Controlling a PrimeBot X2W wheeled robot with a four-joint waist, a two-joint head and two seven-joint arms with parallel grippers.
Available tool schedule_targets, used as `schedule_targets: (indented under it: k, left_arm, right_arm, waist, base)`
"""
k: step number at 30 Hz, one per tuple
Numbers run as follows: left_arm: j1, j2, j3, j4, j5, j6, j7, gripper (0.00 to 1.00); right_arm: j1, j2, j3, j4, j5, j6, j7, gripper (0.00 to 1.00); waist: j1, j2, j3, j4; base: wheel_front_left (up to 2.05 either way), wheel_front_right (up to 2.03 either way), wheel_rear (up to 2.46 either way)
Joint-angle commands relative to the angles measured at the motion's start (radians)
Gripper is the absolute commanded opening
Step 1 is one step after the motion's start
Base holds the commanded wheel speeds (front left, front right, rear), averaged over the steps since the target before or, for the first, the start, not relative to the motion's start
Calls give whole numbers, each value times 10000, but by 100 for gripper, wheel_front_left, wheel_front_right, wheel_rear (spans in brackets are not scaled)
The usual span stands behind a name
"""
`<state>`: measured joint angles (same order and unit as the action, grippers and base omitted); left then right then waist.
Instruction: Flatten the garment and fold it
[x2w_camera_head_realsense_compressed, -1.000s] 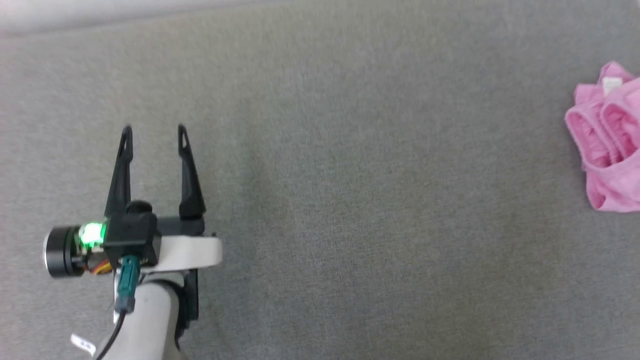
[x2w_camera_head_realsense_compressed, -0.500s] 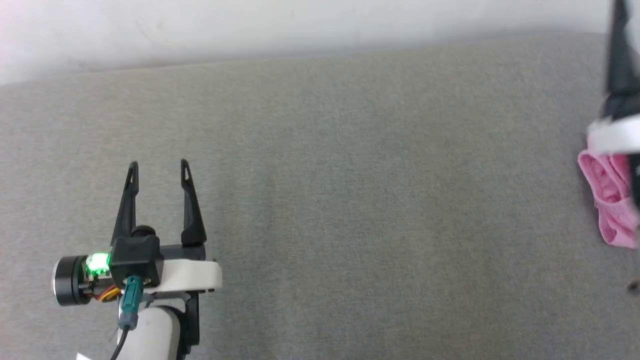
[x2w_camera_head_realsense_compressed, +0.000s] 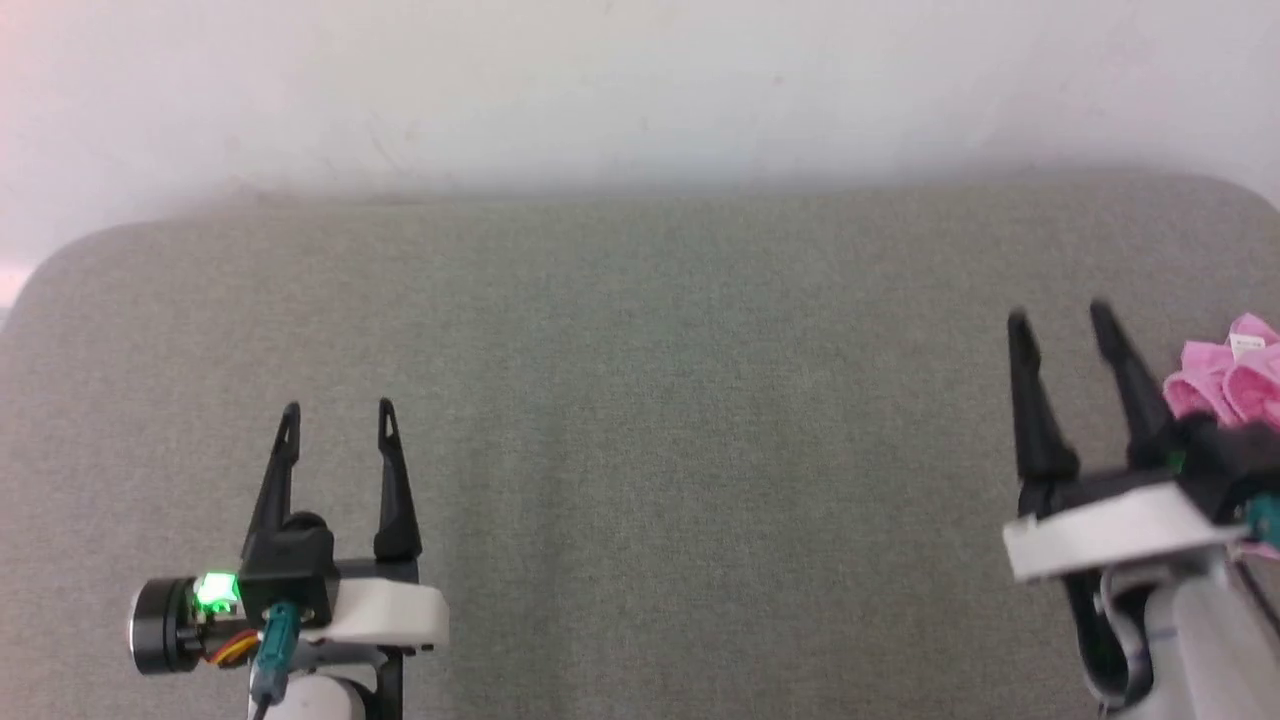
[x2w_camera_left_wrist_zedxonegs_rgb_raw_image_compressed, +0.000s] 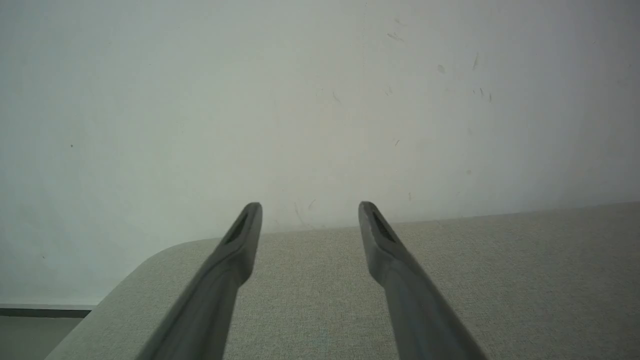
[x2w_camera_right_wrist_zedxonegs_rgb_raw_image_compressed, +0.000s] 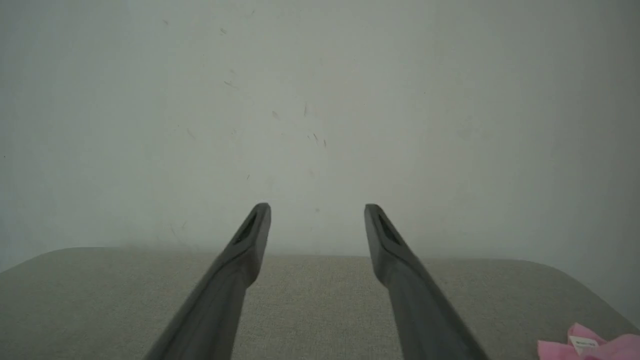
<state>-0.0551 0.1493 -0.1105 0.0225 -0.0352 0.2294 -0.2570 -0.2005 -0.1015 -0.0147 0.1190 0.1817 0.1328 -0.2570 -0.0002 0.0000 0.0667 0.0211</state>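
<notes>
The head view is tilted up, so a pale wall (x2w_camera_head_realsense_compressed: 640, 90) is now seen beyond the grey surface (x2w_camera_head_realsense_compressed: 640, 420). The right gripper (x2w_camera_head_realsense_compressed: 1059, 313) is brought into view at lower right, fingers apart, and the garment (x2w_camera_head_realsense_compressed: 1222, 378) is now partly hidden behind it.

Soft, even light, faint shadows; in the head view the wall (x2w_camera_head_realsense_compressed: 640, 90) is washed out, tinged pink at upper left. The right gripper (x2w_camera_head_realsense_compressed: 1059, 316) is slightly smeared; both wrist views are dimmer, darkening at the corners, near fingers (x2w_camera_left_wrist_zedxonegs_rgb_raw_image_compressed: 220, 285) soft.
</notes>
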Motion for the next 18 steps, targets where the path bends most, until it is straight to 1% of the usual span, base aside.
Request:
schedule_targets:
  k: [1,7,13,14,18]
  left_arm:
    - [181,-75,-1,23,33,-71,-47,100]
    - [417,-165,-30,53,47,-203,-47,100]
    - [511,-268,51,46,-46,-351,-47,100]
    - [377,-237,28,32,-42,-349,3,0]
    - [372,-234,19,29,-40,-355,28,0]
  right_arm:
    - [383,94,-49,-88,-27,-21,-46,100]
    - [1493,416,-417,-709,-30,-21,-47,100]
    - [1967,494,-449,-1247,-199,-21,-47,100]
    - [1885,447,-442,-1199,-169,-2,3,0]
    - [1879,439,-440,-1181,-171,0,24,0]
  waist:
    - [2,0,-230,108]
    - [2,0,-356,99]
    - [2,0,-381,44]
    - [2,0,-384,44]
    - [2,0,-388,42]
  base:
    - [0,0,0]
    - [0,0,0]
    - [0,0,0]
    - [0,0,0]
    - [0,0,0]
